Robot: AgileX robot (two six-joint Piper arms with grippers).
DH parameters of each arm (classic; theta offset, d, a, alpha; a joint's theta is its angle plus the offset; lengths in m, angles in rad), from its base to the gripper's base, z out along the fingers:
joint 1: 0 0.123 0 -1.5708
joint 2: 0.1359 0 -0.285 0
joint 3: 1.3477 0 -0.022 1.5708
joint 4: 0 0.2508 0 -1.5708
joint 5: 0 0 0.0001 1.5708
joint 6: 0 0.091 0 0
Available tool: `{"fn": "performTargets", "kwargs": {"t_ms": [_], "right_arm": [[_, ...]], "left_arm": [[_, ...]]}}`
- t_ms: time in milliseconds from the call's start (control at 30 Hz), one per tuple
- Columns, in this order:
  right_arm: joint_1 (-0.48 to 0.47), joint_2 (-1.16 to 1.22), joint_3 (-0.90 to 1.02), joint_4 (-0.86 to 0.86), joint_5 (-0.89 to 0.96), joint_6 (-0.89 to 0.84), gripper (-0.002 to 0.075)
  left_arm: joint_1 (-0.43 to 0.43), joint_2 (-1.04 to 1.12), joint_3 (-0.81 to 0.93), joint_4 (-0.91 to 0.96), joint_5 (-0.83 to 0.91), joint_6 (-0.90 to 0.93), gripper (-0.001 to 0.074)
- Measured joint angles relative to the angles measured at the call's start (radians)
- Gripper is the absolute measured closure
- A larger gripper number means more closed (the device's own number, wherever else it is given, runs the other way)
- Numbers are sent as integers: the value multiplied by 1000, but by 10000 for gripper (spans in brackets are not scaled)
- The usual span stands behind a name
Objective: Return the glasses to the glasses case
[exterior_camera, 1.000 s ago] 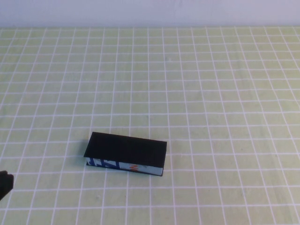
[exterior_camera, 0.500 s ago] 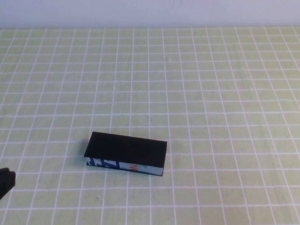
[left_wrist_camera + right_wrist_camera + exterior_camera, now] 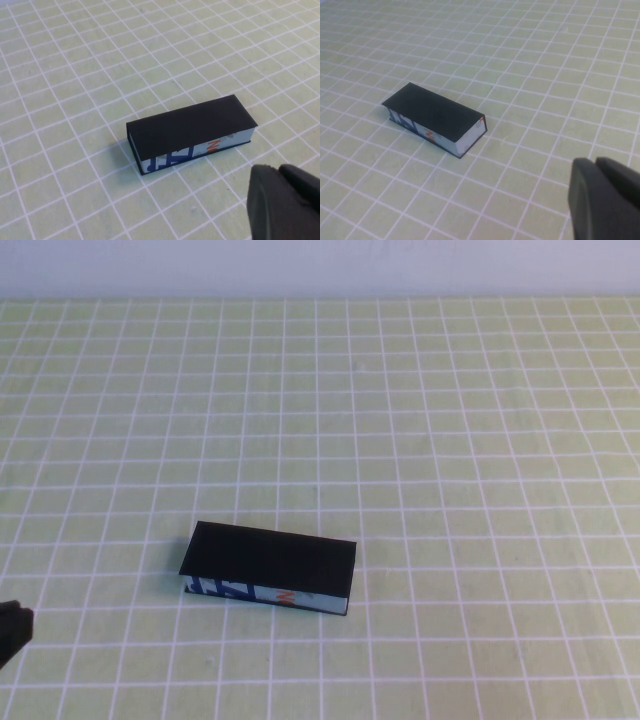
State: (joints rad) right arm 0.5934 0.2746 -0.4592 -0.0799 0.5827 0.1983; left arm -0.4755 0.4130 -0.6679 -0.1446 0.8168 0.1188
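Plainly, the glasses case [image 3: 268, 578] lay shut on the tabletop [image 3: 450, 440], glasses unseen. My left end effector [image 3: 280, 172] and right end effector [image 3: 595, 162] hung nearby, fingers together. It looked light and rigid; I'd grip its long sides.

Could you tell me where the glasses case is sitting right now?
In the high view, the closed glasses case lies on the checked tablecloth, left of centre toward the near edge, nearest the left gripper; the right gripper shows only in its wrist view.

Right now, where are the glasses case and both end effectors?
glasses case [image 3: 270, 558]: high view, closed lid top.
left end effector [image 3: 280, 172]: left wrist view, fingertips beside the case.
right end effector [image 3: 594, 164]: right wrist view, fingertips.
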Motion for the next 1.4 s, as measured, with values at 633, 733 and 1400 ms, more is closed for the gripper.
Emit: {"fn": "performTargets", "kwargs": {"t_ms": [633, 733, 1400], "right_arm": [[0, 0, 0, 4, 0, 0, 743], [0, 0, 0, 4, 0, 0, 743], [0, 0, 0, 8, 0, 0, 743]], "left_arm": [[5, -66, 155, 40, -446, 0, 738], [51, -143, 294, 47, -661, 0, 738], [417, -422, 691, 181, -460, -253, 738]]}}
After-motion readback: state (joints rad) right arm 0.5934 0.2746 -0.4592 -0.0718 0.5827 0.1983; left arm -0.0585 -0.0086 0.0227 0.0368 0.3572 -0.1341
